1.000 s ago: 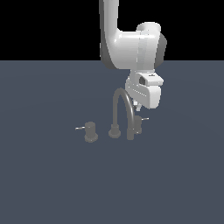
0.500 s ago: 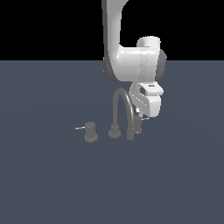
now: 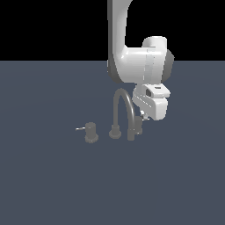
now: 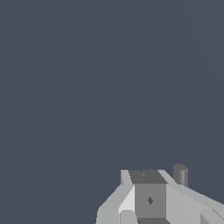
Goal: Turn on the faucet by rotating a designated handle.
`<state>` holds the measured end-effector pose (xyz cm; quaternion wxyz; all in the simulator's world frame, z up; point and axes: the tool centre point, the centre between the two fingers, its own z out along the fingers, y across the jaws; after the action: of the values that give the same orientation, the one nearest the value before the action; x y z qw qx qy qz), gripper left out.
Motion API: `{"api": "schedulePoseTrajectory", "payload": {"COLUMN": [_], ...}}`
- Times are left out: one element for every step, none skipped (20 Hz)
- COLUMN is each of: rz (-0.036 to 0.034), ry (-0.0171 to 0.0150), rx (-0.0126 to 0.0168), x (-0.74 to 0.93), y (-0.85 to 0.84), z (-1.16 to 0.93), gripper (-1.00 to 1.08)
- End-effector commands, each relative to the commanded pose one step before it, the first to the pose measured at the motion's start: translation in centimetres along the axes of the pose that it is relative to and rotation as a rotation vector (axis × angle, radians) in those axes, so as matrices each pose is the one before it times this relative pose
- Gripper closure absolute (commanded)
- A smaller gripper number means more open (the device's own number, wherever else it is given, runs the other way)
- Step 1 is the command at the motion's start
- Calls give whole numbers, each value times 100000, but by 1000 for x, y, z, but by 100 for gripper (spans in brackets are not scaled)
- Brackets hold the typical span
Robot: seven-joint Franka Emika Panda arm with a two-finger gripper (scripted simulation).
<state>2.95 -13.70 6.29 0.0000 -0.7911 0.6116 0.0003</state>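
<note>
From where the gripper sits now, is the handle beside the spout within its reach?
Probably yes. The gripper hangs right at the handle, on the side away from the spout, with nothing visible between them.

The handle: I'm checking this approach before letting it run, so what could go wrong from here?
The handle stands close beside the tall spout, so the gripper might bump the spout as it descends. In the wrist view the knob is half hidden by the gripper body, so alignment is uncertain; it may miss or only graze the knob.
</note>
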Motion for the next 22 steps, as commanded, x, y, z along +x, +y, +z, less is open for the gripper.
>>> {"api": "schedulePoseTrajectory", "payload": {"rz": [80,0,0,-966,69,69,69,69,69,80,69,69,80,69,80,69,80,0,-853,66,69,66], "ry": [29,0,0,127,-8,-8,-8,-8,-8,-9,-8,-8,-9,-7,-8,-7,-8,0,1217,-91,-95,-91], "rx": [11,0,0,702,-48,-48,-48,-48,-48,-55,-48,-48,-55,-48,-55,-48,-55,0,1540,-117,-122,-117], "x": [585,225,0,-638,-29,-29,-30,-30,-30,-25,-31,-31,-26,-31,-26,-32,-26,0,183,-276,-276,-279], "y": [1017,404,0,-952,345,347,349,351,353,358,357,359,364,364,368,368,373,0,-1301,247,249,250], "z": [1,6,0,-21,-1,-1,-1,-1,-1,3,-2,-2,2,-2,1,-3,0,0,11,-6,-2,-6], "gripper": [108,108,108,108,108,108,108,108,108,108,108,108,108,108,108,108,108,108,108,108,108,108]}}
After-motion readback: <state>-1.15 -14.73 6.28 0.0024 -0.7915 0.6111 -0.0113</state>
